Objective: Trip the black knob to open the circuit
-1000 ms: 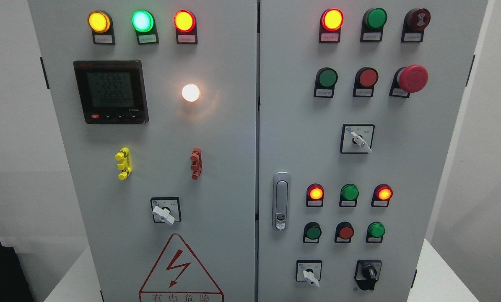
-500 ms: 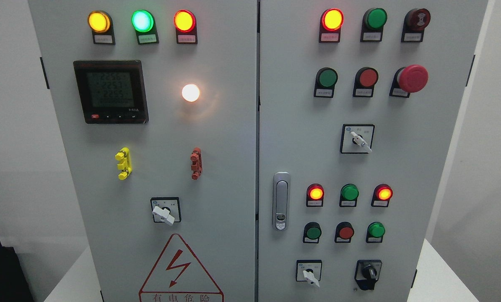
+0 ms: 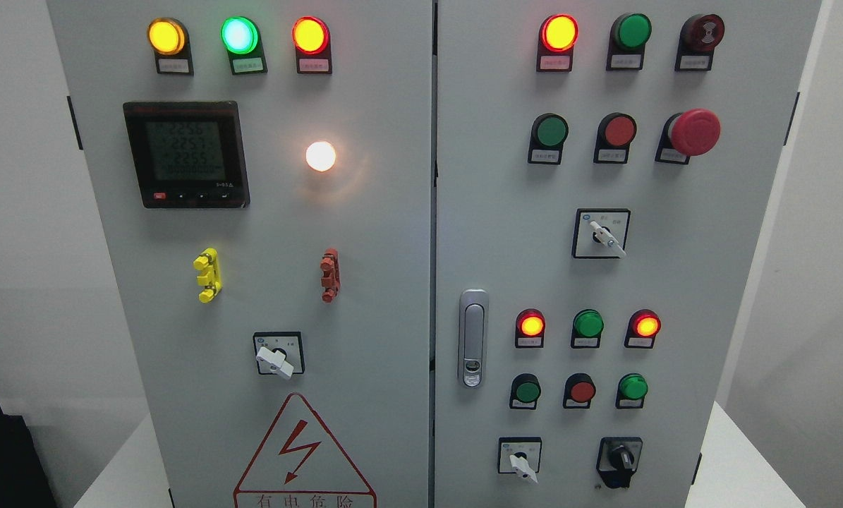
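1. Looking at the head view, you are seeing neither robot hand, so how the fingers stand, and whether they hold anything, cannot be told.
2. You are facing a light grey two-door metal cabinet (image 3: 386,282) that is filling most of the view.
3. The small black rotary knob (image 3: 619,460) is sitting at the lower right of the right door, just right of a white-handled selector switch (image 3: 520,458), with nothing touching it.
4. Above it, two red lamps (image 3: 532,325) are glowing either side of a green one.
5. The red mushroom-head button (image 3: 694,132) is standing out near the top right.
6. On the left door, a black digital meter (image 3: 187,154) is showing digits and a round white lamp (image 3: 321,156) is shining.
7. You are seeing white walls on both sides, a pale surface (image 3: 735,458) under the cabinet, and a black object (image 3: 5,458) at the lower left.
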Robot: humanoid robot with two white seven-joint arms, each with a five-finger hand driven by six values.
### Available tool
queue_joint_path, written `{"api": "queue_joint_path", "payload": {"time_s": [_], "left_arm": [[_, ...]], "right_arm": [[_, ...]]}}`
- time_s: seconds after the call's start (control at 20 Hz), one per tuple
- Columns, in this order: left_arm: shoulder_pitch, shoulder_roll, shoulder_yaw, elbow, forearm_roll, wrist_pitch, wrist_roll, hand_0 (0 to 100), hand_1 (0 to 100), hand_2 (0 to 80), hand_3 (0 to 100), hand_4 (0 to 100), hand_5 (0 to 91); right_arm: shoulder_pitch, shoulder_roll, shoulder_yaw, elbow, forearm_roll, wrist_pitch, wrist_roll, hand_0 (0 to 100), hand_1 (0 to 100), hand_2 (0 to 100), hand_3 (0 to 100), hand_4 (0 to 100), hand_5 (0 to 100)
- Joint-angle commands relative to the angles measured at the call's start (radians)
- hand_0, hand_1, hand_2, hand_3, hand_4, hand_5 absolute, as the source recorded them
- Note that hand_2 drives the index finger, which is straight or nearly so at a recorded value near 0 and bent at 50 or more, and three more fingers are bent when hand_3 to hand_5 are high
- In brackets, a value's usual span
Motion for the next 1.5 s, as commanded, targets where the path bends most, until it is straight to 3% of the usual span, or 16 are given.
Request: {"api": "queue_joint_path", "payload": {"time_s": [0.0,0.85,1.45], "left_arm": [[-0.002,-0.002,0.001,0.000,0.002,-0.001,0.000,12,39,0.0,0,0,0.0],[-0.004,-0.002,0.001,0.000,0.002,-0.001,0.000,12,39,0.0,0,0,0.0],[-0.002,-0.002,0.001,0.000,0.002,0.000,0.000,12,39,0.0,0,0,0.0]], "right_arm": [[-0.020,-0.004,-0.004,-0.039,-0.004,0.012,-0.004,82,77,0,100,94,93],[-0.147,-0.011,-0.019,-0.075,-0.013,0.110,-0.004,84,78,0,100,94,93],[-0.193,-0.013,-0.027,-0.106,-0.018,0.151,-0.004,86,79,0,100,94,93]]}}
